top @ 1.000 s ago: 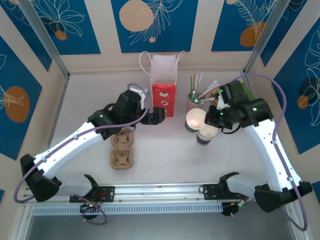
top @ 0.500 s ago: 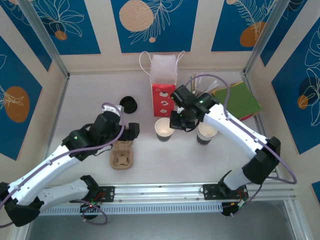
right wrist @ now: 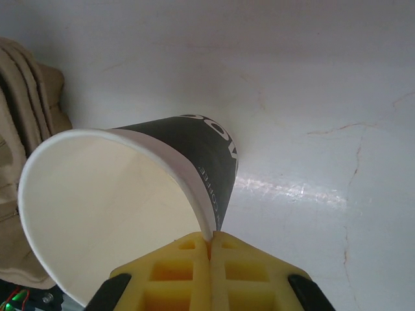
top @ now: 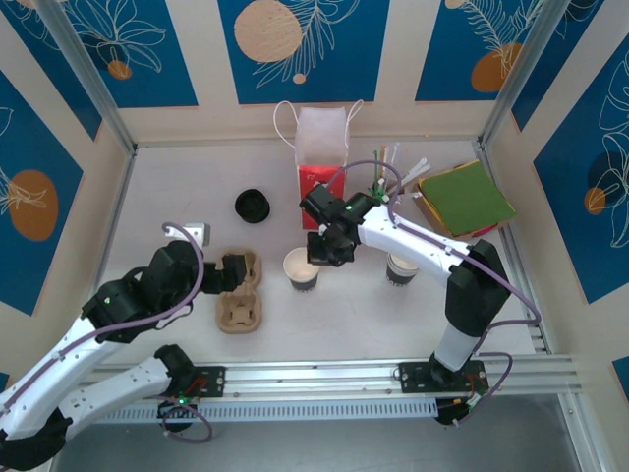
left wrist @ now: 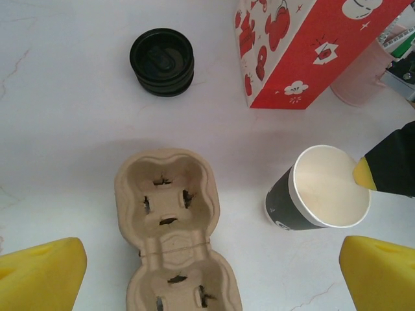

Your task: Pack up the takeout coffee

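- The left arm [top: 118, 305] and the right arm [top: 413, 241] are built of smooth white link shells joined by rounded black joint housings.
- A purple cable [top: 200, 264] is looped along each arm.
- A small green light [top: 346, 206] is set into the black housing near the right wrist.
- The left arm's fingers [left wrist: 42, 272] are seen as blocky, bright yellow pads.
- The right arm's fingers [right wrist: 188, 265] are moulded in yellow with square recesses and flanked by black brackets.

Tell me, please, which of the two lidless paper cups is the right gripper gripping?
The left cup, beside the cardboard carrier: the right gripper pinches its rim. The other cup stands free, farther right.
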You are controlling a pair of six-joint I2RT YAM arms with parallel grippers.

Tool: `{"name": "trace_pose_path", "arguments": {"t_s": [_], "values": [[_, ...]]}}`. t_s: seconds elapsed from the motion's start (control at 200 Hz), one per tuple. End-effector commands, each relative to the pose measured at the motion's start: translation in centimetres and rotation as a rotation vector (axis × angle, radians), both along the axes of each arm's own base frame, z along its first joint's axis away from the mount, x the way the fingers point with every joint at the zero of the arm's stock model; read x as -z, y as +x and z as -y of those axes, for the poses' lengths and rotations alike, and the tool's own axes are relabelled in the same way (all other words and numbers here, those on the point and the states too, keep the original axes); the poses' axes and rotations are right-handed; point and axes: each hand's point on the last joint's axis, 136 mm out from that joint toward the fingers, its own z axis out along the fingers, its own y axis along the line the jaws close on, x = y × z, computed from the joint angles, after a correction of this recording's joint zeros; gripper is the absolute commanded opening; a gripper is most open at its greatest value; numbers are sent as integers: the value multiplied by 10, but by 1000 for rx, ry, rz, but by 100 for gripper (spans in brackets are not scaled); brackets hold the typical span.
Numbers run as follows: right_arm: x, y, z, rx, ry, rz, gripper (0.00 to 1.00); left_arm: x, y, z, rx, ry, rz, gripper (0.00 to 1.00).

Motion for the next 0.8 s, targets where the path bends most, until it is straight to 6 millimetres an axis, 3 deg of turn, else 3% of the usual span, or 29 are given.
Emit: {"name": "trace_pose_path", "arguments": {"t_s": [0.0,0.385,0.565,0.635,0.795], "values": [[11,-3,-1,13,-4,-22,1,6,-4,-10,-30,12,-14,100],[27,-9,-1,19,-14,-58,2,13,-9,-14,-34,22,-39,100],[20,-9,-1,9,-15,-46,17,16,-10,-13,-27,30,-48,100],[13,-7,1,10,-14,-31,30,17,-9,-13,-25,34,-52,100],[-7,-4,4,8,-7,15,43,23,-7,-11,-18,64,-73,100]]}}
